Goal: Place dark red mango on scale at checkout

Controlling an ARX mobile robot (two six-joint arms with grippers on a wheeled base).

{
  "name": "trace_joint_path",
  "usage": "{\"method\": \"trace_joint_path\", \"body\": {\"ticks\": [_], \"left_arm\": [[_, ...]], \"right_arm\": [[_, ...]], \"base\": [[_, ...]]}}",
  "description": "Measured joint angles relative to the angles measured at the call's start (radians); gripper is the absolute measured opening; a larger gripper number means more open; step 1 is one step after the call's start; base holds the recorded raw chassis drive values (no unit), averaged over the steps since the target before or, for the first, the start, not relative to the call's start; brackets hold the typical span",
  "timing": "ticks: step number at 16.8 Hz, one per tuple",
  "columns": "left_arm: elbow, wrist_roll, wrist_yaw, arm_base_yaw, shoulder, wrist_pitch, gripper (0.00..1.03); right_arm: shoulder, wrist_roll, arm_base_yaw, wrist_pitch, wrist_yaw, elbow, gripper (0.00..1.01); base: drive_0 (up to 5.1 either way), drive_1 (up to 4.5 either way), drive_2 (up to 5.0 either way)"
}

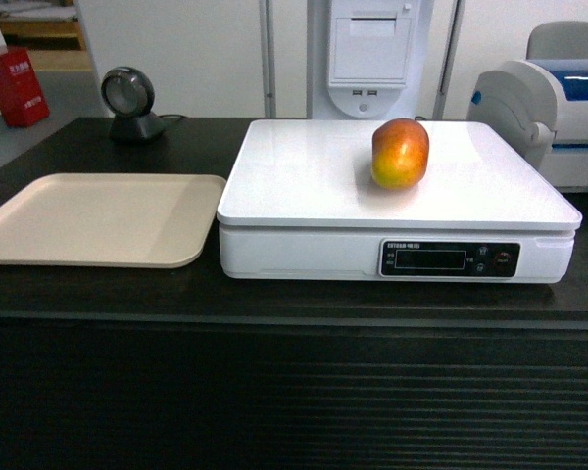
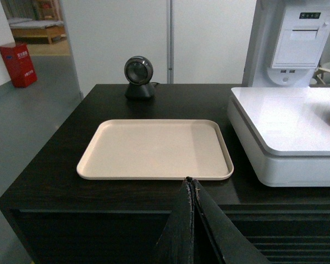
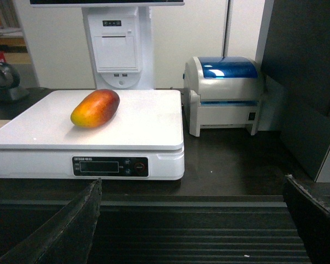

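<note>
A smooth oval dark red mango (image 1: 400, 154) blending to orange-yellow lies alone on the glossy white platter of the flat electronic scale (image 1: 304, 186) atop the black checkout worktop (image 1: 98, 289), the left pincer (image 2: 191, 190) clenched, the right pincer (image 3: 192, 220) spread wide.

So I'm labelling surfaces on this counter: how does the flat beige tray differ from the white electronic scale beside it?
The flat beige tray is thin with a low raised rim; the white electronic scale is a thick block with a glossy platter. The tray carries nothing; the scale bears the red-orange mango. The scale has a black display panel; the tray is plain. Both sit on the black checkout counter.
</note>
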State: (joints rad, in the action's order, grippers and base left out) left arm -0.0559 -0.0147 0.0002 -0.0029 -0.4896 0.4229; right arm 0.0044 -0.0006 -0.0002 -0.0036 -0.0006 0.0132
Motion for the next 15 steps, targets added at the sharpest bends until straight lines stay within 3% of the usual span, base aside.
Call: {"method": "trace_joint_path", "body": {"ticks": [4,5,15], "left_arm": [[0.016,0.000,0.000,0.000,0.084,-0.055,0.02],[0.045,0.000,0.000,0.000,0.092,-0.013,0.02],[0.046,0.000,0.000,0.000,0.273,-0.202,0.02]], "right_arm": [[0.000,0.000,0.000,0.000,0.000,0.000,0.98],[0.000,0.000,0.000,0.000,0.000,0.000,0.98],[0.000,0.000,0.000,0.000,0.000,0.000,0.98]], "base": [[0.0,0.00,0.0],[0.0,0.00,0.0],[0.0,0.00,0.0]]}}
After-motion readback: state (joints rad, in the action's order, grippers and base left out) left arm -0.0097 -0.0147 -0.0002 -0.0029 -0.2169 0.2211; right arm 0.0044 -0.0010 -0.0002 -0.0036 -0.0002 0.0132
